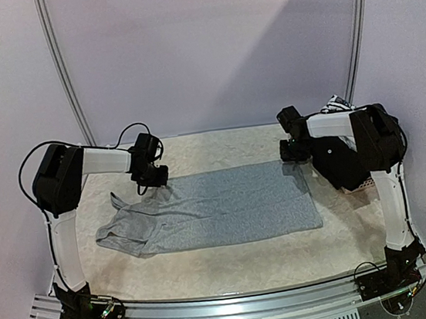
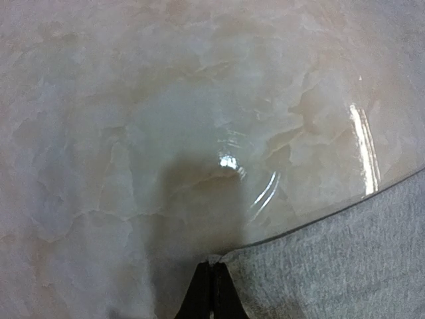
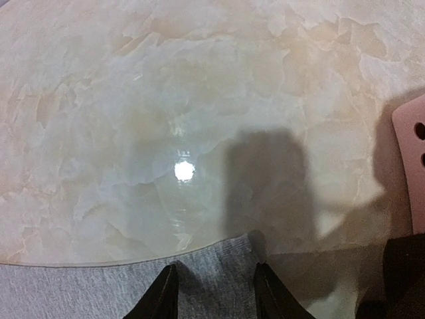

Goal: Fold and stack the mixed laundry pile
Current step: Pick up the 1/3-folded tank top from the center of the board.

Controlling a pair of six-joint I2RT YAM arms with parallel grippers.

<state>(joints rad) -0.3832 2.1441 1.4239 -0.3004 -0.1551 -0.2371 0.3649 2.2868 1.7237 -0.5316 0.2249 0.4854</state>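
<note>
The grey shirt is lying spread flat across the middle of the counter (image 1: 233,262), its left end rumpled. The left hand (image 1: 153,178) is sitting low at its far left corner; in its wrist view the fingers (image 2: 202,296) are pressing together, pinching the cloth's corner. The right hand (image 1: 292,154) is hanging over the far right corner, its fingers (image 3: 166,292) standing partly apart and straddling the cloth's edge without closing on it. Just right of that hand, the black trousers (image 1: 342,163) are lying heaped in the pink basket (image 1: 368,185). A striped piece (image 1: 338,102) is showing behind the right arm, near the counter's far edge.
</note>
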